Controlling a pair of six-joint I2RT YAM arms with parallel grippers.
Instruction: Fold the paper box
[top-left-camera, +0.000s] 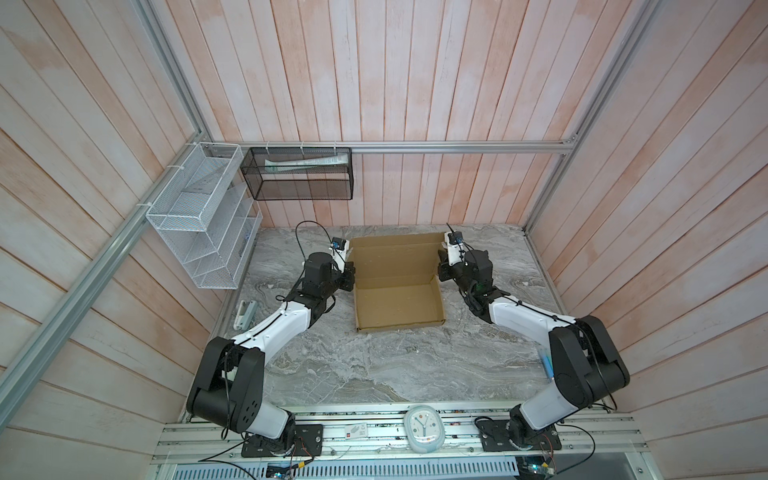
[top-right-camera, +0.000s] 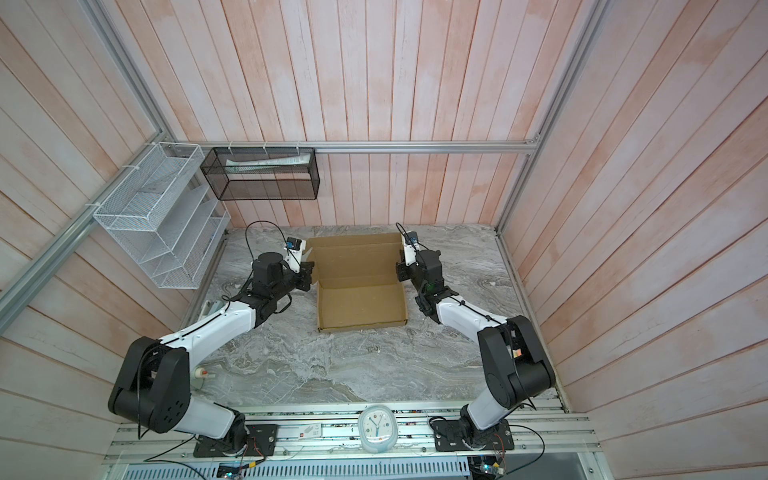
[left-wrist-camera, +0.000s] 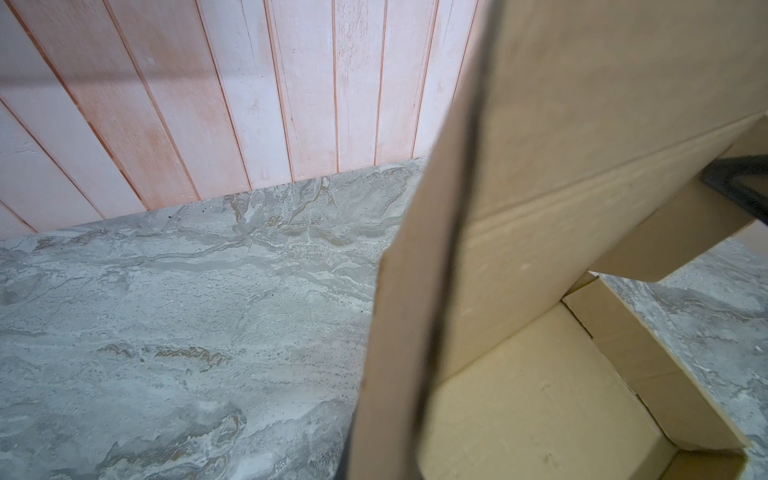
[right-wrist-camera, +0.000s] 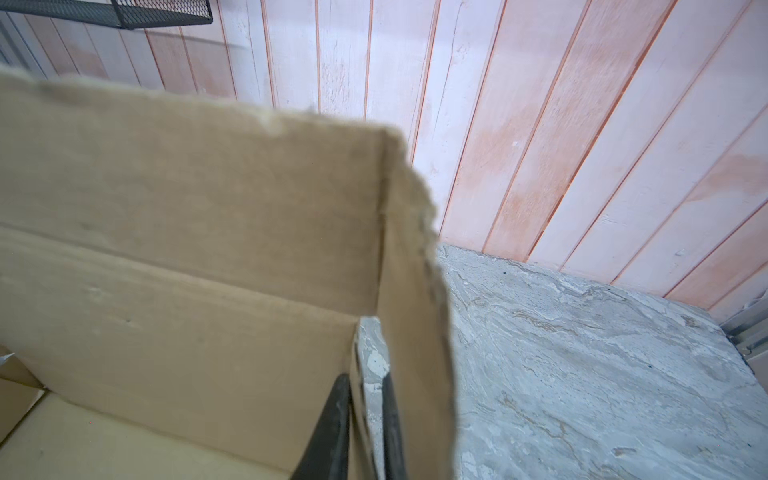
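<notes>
Closest to the lens in the left wrist view, one upright side flap of the paper box (left-wrist-camera: 399, 332) is seen edge-on. It runs down to the left hand (top-left-camera: 349, 276), which is clenched on it. In both top views the one box (top-right-camera: 361, 307) is set on the far middle of the grey marble table (top-left-camera: 374, 365), with its shallow tray open and its lid raised toward the back wall. Two arms are placed either side of it. The right hand (top-left-camera: 442, 272) is held at the opposite flap. Its two black fingers (right-wrist-camera: 328, 436) are seen astride a cardboard edge, but a pinch cannot be told. One white wire basket (top-left-camera: 199, 216) and one black wire basket (top-left-camera: 299, 174) are hung on the walls. One clock (top-left-camera: 424, 428) is laid on the front rail.
</notes>
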